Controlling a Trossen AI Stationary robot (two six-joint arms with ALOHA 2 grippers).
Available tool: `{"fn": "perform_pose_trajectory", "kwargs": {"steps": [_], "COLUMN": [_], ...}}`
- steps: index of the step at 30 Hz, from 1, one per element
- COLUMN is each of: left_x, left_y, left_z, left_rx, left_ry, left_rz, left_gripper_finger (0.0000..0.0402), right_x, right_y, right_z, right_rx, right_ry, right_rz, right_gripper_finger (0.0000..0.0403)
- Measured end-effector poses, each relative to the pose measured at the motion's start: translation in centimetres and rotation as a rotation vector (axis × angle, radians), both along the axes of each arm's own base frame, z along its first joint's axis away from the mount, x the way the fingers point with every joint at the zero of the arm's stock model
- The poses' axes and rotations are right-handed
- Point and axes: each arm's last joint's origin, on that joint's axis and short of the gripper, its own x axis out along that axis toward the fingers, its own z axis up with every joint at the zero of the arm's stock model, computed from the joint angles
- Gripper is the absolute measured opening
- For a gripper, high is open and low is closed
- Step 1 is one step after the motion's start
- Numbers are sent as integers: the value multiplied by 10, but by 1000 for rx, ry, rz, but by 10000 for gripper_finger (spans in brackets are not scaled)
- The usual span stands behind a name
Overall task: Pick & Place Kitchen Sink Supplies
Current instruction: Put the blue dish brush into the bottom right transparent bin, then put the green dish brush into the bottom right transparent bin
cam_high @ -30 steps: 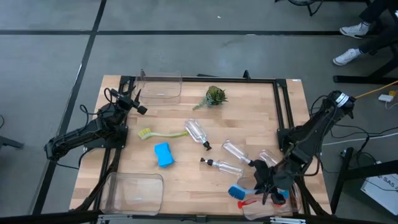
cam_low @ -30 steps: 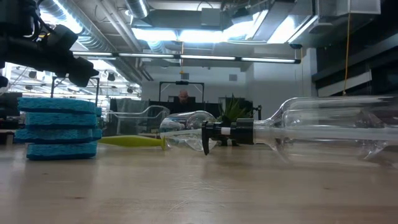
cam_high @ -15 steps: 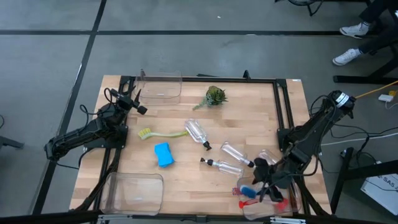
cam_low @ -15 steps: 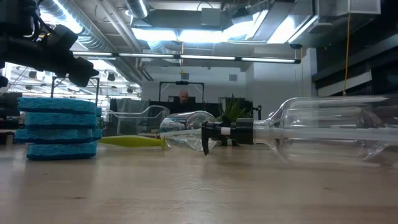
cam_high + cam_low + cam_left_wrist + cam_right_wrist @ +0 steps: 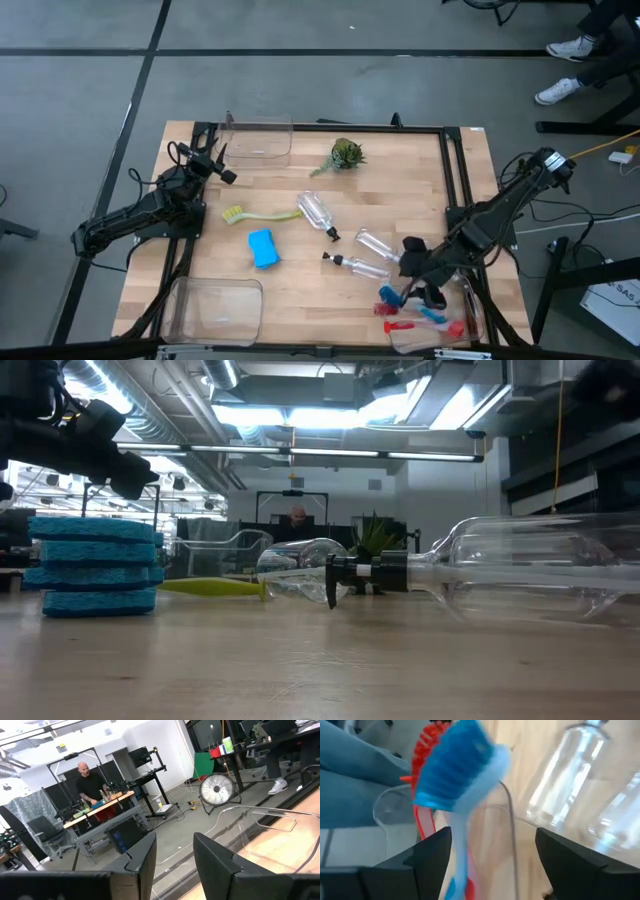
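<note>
My left hand (image 5: 172, 865) waits released at the surface's (image 5: 300, 270) far-left edge. My right hand (image 5: 418, 296) hangs spread over the blue brush (image 5: 408, 302), grasping nothing (its handle runs rightward into the clear bin (image 5: 475, 322), beside the red brush (image 5: 425, 325)).

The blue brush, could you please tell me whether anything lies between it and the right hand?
Nothing visible does. The right hand, fingers apart, sits directly over the blue brush, which lies beside the red brush in the bin at the table's near right corner.
</note>
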Motion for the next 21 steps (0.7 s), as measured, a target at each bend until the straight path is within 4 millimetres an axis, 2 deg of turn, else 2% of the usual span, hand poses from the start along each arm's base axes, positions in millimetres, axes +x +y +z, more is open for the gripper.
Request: {"fn": "perform_pose_trajectory", "kwargs": {"steps": [5,12,16,21], "left_x": [0,0,0,0], "left_y": [0,0,0,0], "left_z": [0,0,0,0], "left_rx": [0,0,0,0], "left_ry": [0,0,0,0], "left_rz": [0,0,0,0], "left_gripper_finger": [125,125,125,125], "right_x": [10,34,51,75], "right_y": [-15,-34,-49,-71], "right_z": [29,53,49,29], "right_rx": [-52,-164,-202,-223], "right_ry": [6,-35,-21,71], "right_rz": [14,-15,-77,-197], "right_gripper_finger": [287,287,287,287]}}
